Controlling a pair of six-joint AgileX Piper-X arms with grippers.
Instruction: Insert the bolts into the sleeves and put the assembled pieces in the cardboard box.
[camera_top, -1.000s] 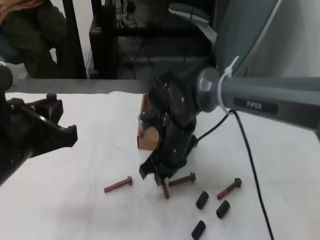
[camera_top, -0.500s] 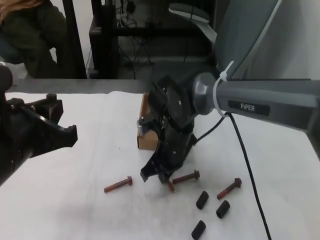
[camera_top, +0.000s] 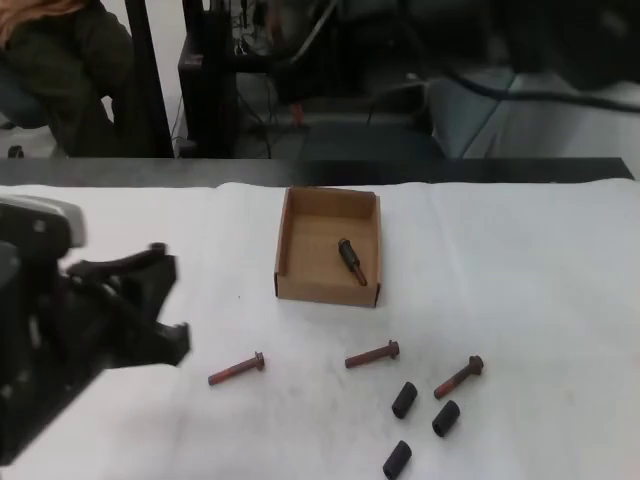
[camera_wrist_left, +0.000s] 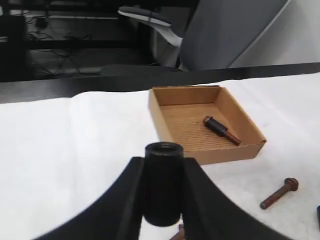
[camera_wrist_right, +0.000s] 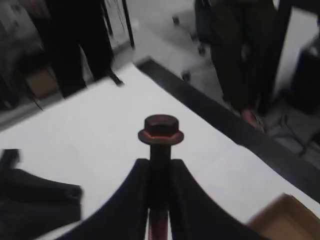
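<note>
White-covered bench (camera_top: 560, 300), dark desks and chairs beyond the far edge. In the left gripper (camera_wrist_left: 163, 167): one black sleeve (camera_wrist_left: 163, 200), upright, open end up, clamped between both fingers, high over the left side of the surface. In the right gripper (camera_wrist_right: 160, 170): one rusty bolt (camera_wrist_right: 161, 131), head up, shank pinched tight between the fingers, over the white surface. Bolt and sleeve well apart, not yet joined. Cardboard box (camera_top: 326, 290) near the middle of the far edge, one assembled piece (camera_top: 350, 260) lying loose on its floor. Toward the near edge: first loose bolt (camera_top: 237, 369) left of middle, second loose bolt (camera_top: 372, 354) straight in front of the box, third loose bolt (camera_top: 459, 377) further right. First spare sleeve (camera_top: 404, 399), second spare sleeve (camera_top: 446, 417) and third spare sleeve (camera_top: 397, 459) clustered close to the near edge, between the last two bolts. Progress, by count: one piece of five boxed, one pair in hand awaiting insertion, three pairs untouched. Mostly left to do.
</note>
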